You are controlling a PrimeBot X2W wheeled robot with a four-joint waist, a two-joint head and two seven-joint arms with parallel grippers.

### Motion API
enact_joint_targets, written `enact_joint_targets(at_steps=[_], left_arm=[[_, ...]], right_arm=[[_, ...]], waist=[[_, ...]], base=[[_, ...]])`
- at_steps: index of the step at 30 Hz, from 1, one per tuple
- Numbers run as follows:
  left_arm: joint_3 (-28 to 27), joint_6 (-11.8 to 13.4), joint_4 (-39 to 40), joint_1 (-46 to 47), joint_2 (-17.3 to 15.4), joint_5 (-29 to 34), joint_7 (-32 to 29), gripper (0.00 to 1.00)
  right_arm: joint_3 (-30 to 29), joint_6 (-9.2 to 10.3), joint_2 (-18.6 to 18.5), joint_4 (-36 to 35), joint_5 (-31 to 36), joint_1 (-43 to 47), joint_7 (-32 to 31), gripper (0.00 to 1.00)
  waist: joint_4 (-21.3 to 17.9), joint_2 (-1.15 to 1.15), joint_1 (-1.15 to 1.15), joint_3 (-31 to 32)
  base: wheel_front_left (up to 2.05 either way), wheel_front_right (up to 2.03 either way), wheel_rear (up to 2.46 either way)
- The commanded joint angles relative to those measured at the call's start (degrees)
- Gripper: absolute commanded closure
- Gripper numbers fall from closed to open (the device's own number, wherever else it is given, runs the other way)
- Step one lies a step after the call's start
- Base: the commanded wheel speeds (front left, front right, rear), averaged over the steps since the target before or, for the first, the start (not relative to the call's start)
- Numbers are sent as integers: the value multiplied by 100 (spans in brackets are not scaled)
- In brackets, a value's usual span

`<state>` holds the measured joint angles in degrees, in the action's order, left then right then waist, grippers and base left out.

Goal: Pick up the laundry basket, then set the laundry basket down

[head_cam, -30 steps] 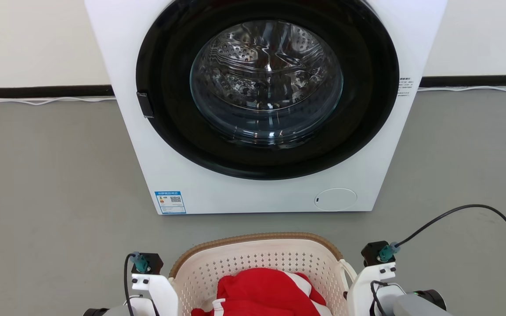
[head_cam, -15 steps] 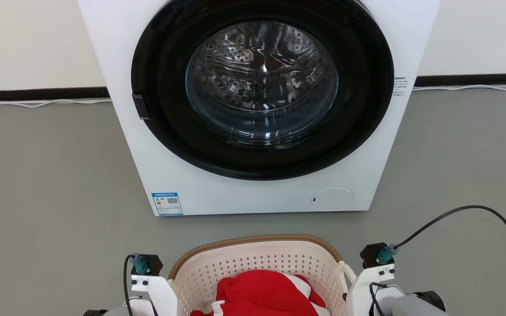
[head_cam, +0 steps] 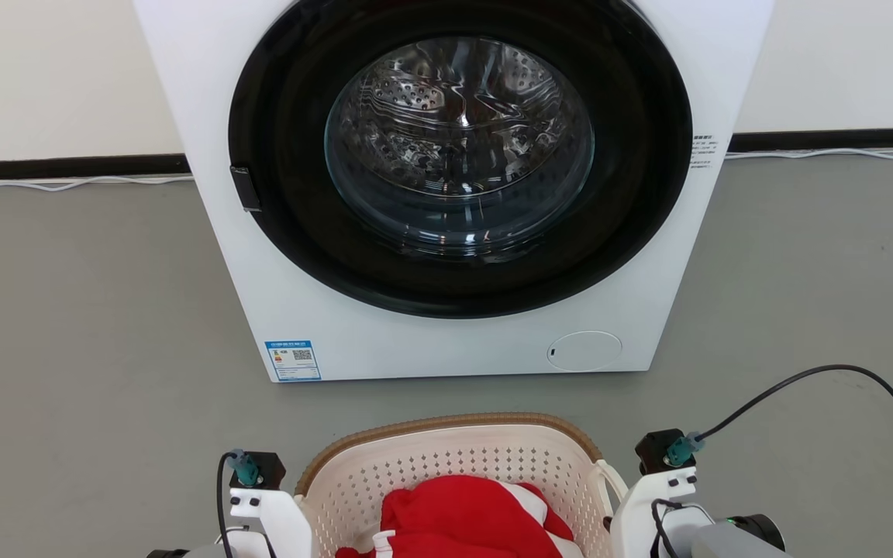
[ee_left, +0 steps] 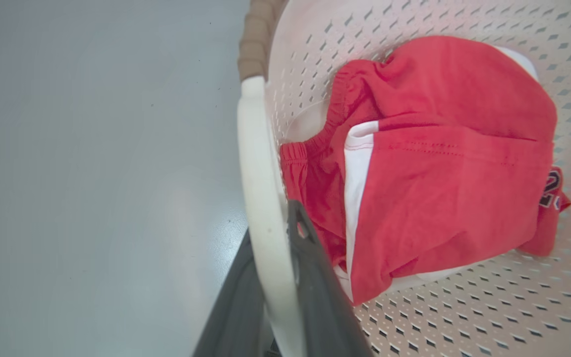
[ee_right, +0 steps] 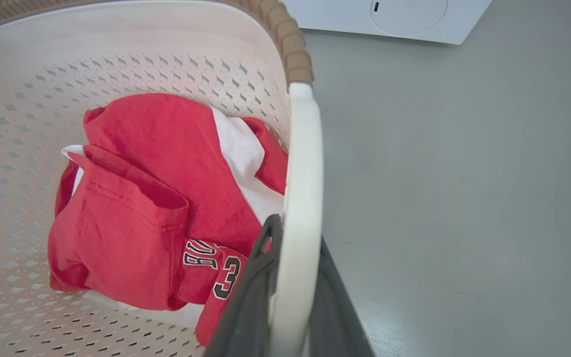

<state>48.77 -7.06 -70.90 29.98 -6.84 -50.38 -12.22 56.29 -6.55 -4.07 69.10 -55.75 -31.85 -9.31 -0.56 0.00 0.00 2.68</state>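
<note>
your left gripper (ee_left: 271, 233) and right gripper (ee_right: 298, 233) stay clamped on the handles (ee_left: 260, 163) of the laundry basket (head_cam: 446, 465) while the washing machine (head_cam: 299, 310) drifts left in the head view, so you're likely still carrying it.

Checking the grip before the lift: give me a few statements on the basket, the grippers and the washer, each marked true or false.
1. The left gripper is shut on the left handle of the basket, and the right gripper is shut on the right handle. True.
2. The basket is empty. False: red-and-white clothes lie in it.
3. The basket is in front of the washer. True.
4. The washer's door is open. False: it is closed.
</note>
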Motion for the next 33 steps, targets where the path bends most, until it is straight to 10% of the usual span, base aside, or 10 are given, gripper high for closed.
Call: enact_joint_targets(at_steps=[1, 15, 33], left_arm=[[-77, -43, 75, 287, -71, -38, 88, 100], [-78, -37, -5, 684, -87, -123, 562, 100], [1, 223, -48, 2349, -148, 326, 2287, 100]], right_arm=[[84, -94, 119, -141, -41, -205, 138, 100], [301, -94, 114, -100, -70, -502, 717, 100], [182, -94, -38, 382, 365, -2034, 2310, 100]], waist=[[0, 0, 0, -6], [-2, 0, 0, -526], [61, 0, 0, -3285]], base=[[0, 0, 0], [0, 0, 0], [0, 0, 0]])
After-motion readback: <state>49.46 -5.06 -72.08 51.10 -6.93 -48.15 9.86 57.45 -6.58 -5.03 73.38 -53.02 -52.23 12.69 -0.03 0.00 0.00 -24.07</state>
